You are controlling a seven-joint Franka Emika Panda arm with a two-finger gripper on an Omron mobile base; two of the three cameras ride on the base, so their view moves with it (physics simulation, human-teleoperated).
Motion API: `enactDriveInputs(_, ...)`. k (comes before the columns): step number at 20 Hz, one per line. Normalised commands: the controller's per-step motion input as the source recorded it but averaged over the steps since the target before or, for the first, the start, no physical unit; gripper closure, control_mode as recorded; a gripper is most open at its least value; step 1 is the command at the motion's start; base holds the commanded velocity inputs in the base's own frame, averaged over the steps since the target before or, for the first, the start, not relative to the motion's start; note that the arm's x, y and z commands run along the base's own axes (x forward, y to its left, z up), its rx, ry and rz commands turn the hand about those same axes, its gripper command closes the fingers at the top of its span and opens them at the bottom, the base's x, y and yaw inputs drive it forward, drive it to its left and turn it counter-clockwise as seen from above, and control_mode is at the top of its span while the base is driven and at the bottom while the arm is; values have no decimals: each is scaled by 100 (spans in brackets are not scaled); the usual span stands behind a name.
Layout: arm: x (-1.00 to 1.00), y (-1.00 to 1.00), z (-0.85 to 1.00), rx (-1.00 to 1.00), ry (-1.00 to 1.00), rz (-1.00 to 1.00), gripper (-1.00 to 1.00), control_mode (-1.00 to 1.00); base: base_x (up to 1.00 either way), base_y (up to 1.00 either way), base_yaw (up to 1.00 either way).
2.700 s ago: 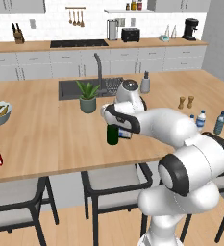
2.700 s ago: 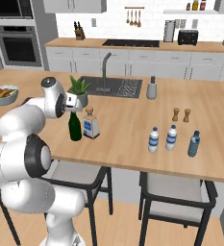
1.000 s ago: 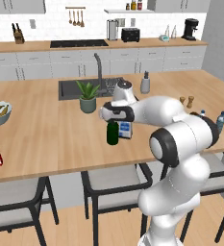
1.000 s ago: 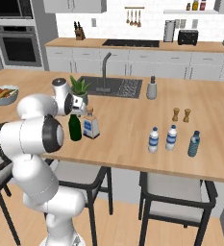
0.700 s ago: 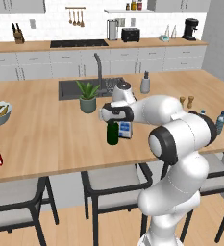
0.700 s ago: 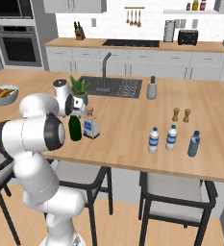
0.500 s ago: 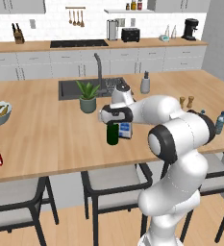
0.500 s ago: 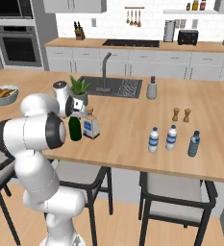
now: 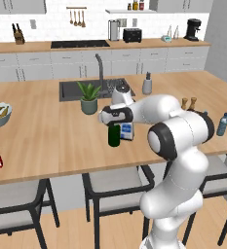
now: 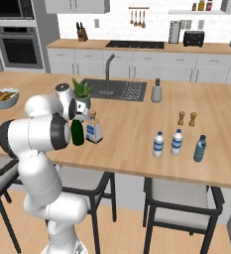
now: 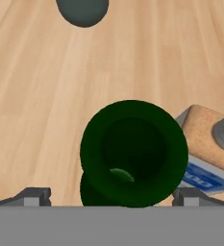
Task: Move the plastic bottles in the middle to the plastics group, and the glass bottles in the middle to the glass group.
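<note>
Gripper (image 11: pixel 108 194) fingers spread wide, I see the green wine bottle (image 11: pixel 132 153) between them from above; the square stoppered bottle (image 11: pixel 207 149) sits just beside it at three o'clock.

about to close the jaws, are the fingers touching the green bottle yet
Apart. In the hand view the gripper's two fingertips stand open on either side of the green bottle, with bare counter between each tip and the glass.

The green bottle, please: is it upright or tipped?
Upright: the green bottle stands on the counter, and the hand view looks straight down its neck.
</note>
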Motion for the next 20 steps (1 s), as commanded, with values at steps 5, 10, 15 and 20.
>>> enactDriveInputs(5, 4, 0, 0, 0, 0, 0, -100, -100, 0, 0, 0)
enactDriveInputs(10, 7, 0, -2, 0, 0, 0, -100, -100, 0, 0, 0)
enactDriveInputs(15, 3, 0, -1, 0, 0, 0, -100, -100, 0, 0, 0)
enactDriveInputs(20, 0, 0, 0, 0, -8, 0, -100, -100, 0, 0, 0)
